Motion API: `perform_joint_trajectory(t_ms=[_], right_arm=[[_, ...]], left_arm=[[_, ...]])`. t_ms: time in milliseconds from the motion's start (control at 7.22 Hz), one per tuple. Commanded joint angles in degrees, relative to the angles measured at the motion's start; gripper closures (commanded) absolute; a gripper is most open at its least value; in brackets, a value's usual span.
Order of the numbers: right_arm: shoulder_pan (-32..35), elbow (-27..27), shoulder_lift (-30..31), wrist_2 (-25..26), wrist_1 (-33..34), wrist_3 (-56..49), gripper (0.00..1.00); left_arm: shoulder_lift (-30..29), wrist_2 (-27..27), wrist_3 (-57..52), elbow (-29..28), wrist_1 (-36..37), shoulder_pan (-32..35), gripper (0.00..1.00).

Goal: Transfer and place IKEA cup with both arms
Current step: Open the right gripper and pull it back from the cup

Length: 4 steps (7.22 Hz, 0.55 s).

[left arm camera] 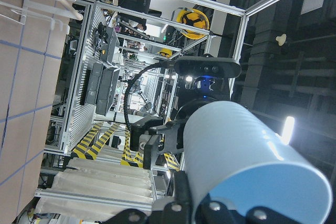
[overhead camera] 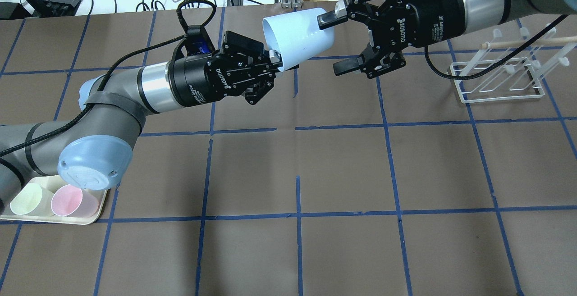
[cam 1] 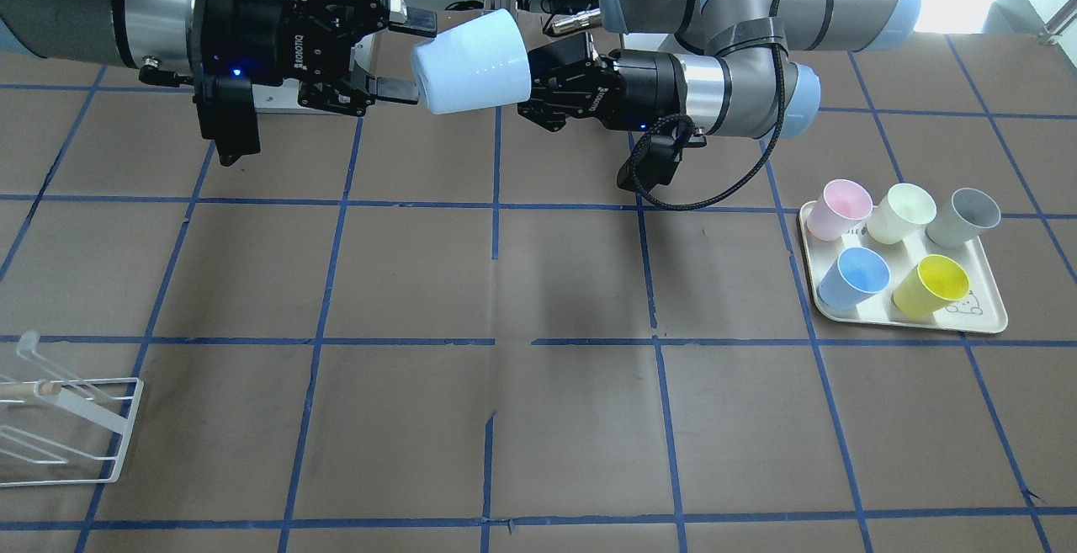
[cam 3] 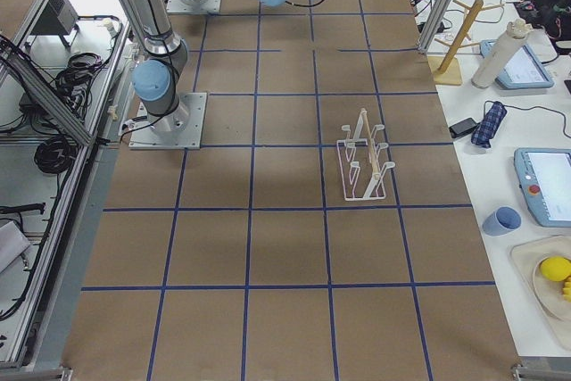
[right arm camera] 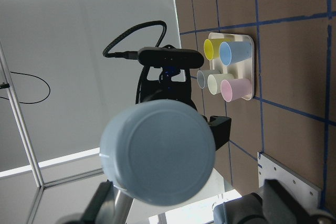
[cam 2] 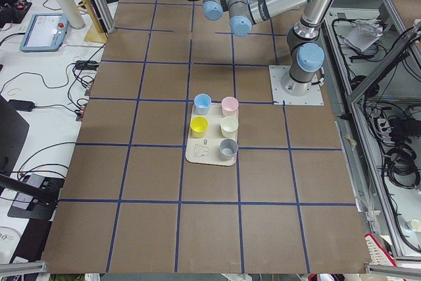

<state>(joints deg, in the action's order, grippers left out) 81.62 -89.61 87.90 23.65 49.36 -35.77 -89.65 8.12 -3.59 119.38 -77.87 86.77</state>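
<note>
The pale icy-blue IKEA cup (cam 1: 471, 65) is held on its side in the air over the far middle of the table, and also shows in the overhead view (overhead camera: 299, 37). My left gripper (overhead camera: 274, 64) is shut on the cup's rim, also seen in the front view (cam 1: 532, 86). My right gripper (overhead camera: 330, 43) is open, with one finger on each side of the cup's closed base; it also shows in the front view (cam 1: 408, 55). The right wrist view shows the cup's base (right arm camera: 157, 153) straight ahead between the spread fingers. The left wrist view shows the cup's side (left arm camera: 247, 150).
A cream tray (cam 1: 984, 317) on my left side holds several cups, among them a deeper blue one (cam 1: 854, 277) and a grey one (cam 1: 966, 218). A white wire rack (overhead camera: 496, 75) stands on my right side. Brown table with blue grid lines.
</note>
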Motion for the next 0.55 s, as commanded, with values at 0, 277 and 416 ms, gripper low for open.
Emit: perform_joint_trajectory(t_ms=[0,277,416], right_arm=[[-0.06,1.45,0.0,6.99,0.12,0.44,0.0],[0.2,2.6,0.0,15.77,3.43,1.84,0.0],[0.2,2.43,-0.18,22.95,7.99,4.89,0.0]], left_arm=[[-0.09,-5.87,0.16,-0.03,-0.09,-5.88,1.0],[-0.7,-12.74,0.17,-0.12,0.0,-12.22,1.0],[-2.18,-19.21,0.08,-0.2,0.26,-15.11,1.0]])
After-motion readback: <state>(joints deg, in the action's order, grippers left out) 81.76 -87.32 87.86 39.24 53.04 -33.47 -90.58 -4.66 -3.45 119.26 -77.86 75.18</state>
